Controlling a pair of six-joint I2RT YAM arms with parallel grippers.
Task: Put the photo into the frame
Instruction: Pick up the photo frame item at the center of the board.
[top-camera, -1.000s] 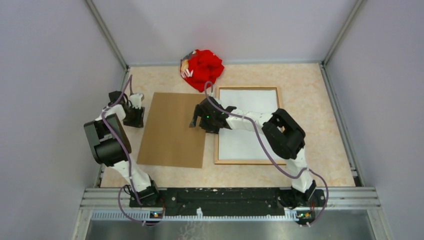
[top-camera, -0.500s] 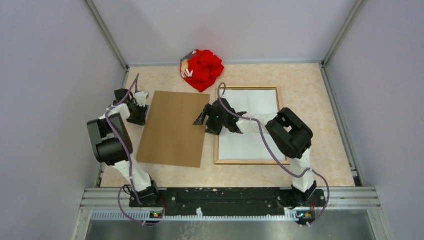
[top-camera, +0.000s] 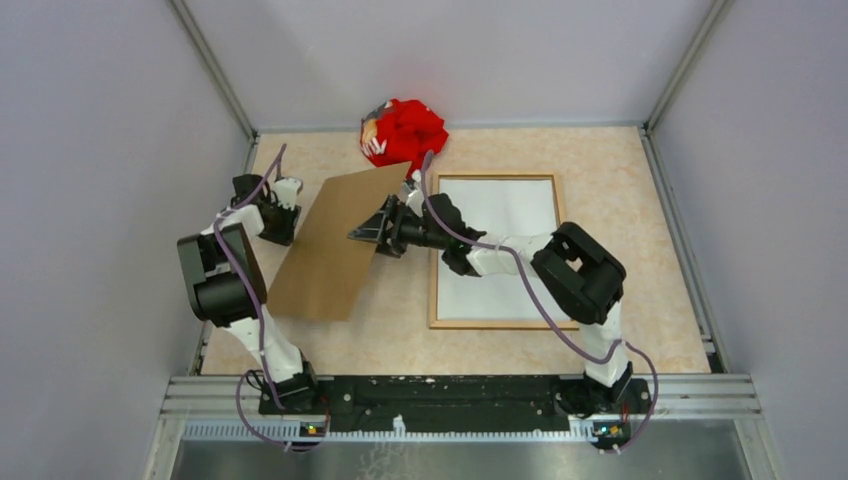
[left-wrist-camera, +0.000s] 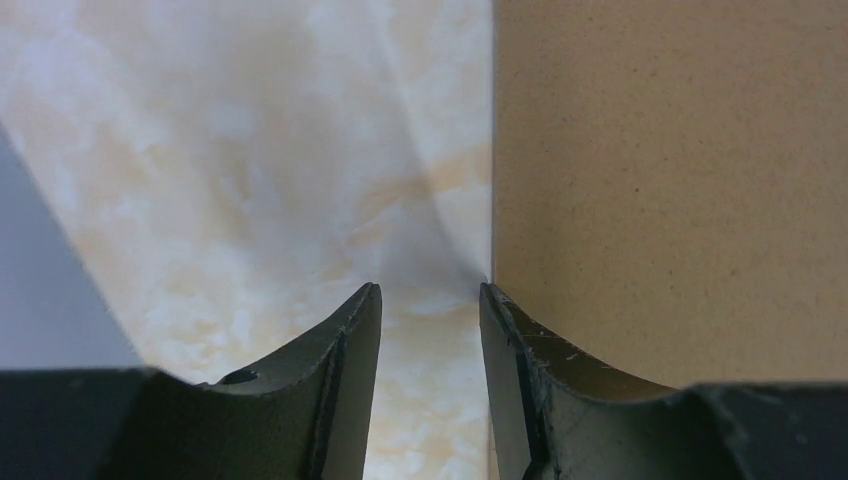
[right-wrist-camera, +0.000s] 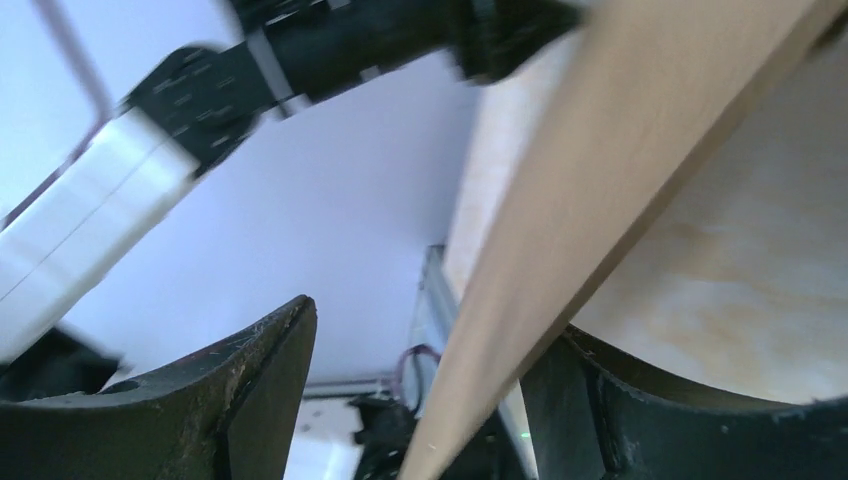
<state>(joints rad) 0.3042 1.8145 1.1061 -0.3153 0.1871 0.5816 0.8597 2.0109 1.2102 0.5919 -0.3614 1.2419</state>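
The frame (top-camera: 434, 290), thin brown wood, lies flat on the right half of the table. Inside it a white sheet (top-camera: 505, 275) shows, the photo with its plain side up. A brown backing board (top-camera: 330, 245) stands tilted on the left, its right edge raised. My right gripper (top-camera: 366, 232) is open around that raised edge. In the right wrist view the board (right-wrist-camera: 620, 150) slants between the fingers of the right gripper (right-wrist-camera: 430, 330) and rests on the right one. My left gripper (top-camera: 281, 222) is open at the board's left edge. In the left wrist view the left gripper (left-wrist-camera: 430, 292) has bare table between its fingers, and the right finger touches the board (left-wrist-camera: 670, 180).
A crumpled red cloth (top-camera: 403, 138) lies at the back of the table, just behind the board's far corner. Grey walls and metal rails close in the table on three sides. The right arm stretches across the frame's left rail.
My right gripper moved left to the board's right edge and raised it, so the flat board now tilts up. Its jaws have narrowed. My left gripper shifted slightly farther back along the left edge.
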